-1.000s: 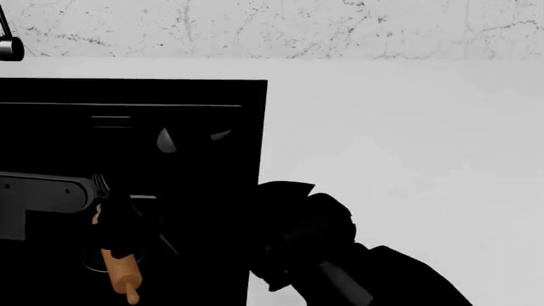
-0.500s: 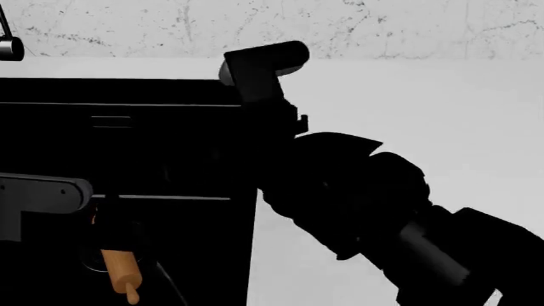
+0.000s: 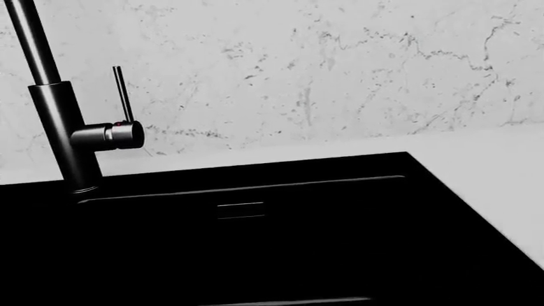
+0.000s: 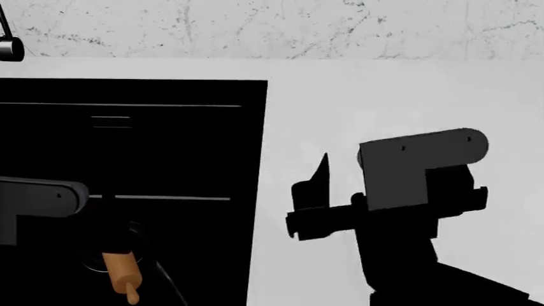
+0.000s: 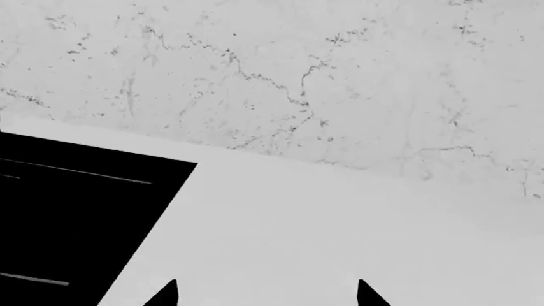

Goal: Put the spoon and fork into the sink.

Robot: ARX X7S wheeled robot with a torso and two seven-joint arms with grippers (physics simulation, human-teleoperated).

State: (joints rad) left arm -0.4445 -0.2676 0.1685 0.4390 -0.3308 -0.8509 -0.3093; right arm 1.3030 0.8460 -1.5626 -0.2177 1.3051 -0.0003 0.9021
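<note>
Marble wall, faucet [image 3: 60,127] in left wrist and head views, rolling pin [image 4: 121,273] head-only

Sink [image 4: 170,92]: set into counter [image 4: 399,95], at counter's left. Wall [image 4: 281,25]: behind both. Faucet [image 3: 64,127]: on sink's rear rim, before wall. Rolling pin [image 4: 121,273]: inside sink, near front. Left arm [image 4: 38,204]: over sink. Right gripper [image 5: 265,294]: over counter, right of sink
</note>
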